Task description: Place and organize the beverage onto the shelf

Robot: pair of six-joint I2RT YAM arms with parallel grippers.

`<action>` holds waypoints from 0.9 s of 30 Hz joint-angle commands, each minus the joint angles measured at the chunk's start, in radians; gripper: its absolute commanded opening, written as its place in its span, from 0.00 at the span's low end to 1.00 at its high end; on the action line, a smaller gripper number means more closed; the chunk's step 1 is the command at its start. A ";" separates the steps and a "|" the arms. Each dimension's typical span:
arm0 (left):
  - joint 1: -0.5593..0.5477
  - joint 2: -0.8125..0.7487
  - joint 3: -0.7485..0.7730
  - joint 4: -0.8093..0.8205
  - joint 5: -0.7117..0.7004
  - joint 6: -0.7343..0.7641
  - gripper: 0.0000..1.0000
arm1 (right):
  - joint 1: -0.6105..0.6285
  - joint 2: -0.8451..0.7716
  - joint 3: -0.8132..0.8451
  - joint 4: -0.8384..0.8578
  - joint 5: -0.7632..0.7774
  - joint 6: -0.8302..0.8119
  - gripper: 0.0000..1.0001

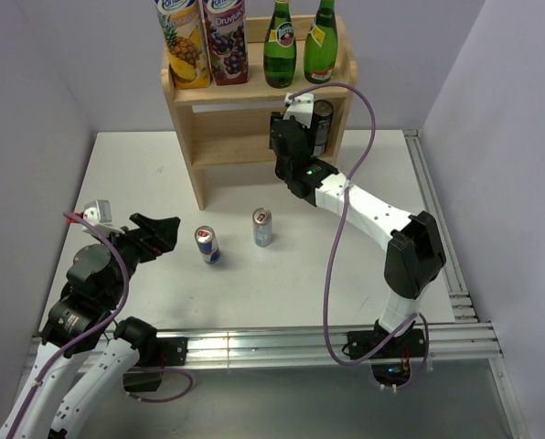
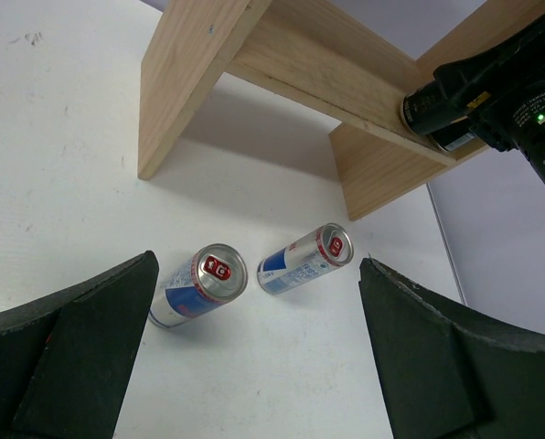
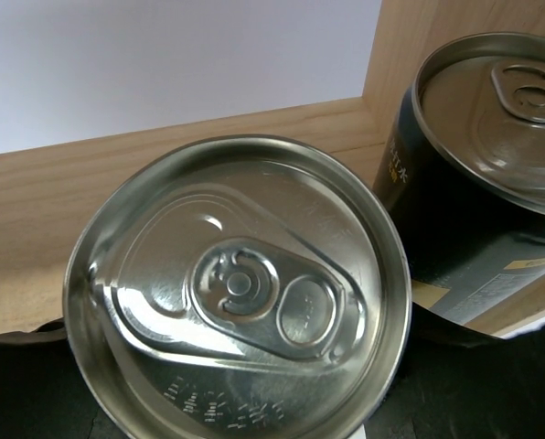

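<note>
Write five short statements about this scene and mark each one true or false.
1. Two green bottles stand on the top board of the shelf. True.
2. Both slim cans lie on their sides on the table. False: they stand upright.
3. The left tool is open. True.
4. The juice cartons stand on the table. False: they stand on the top board, left of the bottles.
5. The right tool reaches into the shelf's lower tier. True.
</note>
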 commanded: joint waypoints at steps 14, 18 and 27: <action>-0.004 -0.013 -0.004 0.028 -0.004 0.010 0.99 | -0.009 -0.012 0.070 0.035 0.010 0.025 0.93; -0.004 -0.013 -0.004 0.028 -0.004 0.010 0.99 | -0.009 -0.012 0.070 0.027 0.010 0.031 0.93; -0.003 -0.014 -0.004 0.026 -0.005 0.010 0.99 | 0.006 -0.052 0.016 0.026 0.042 0.054 0.93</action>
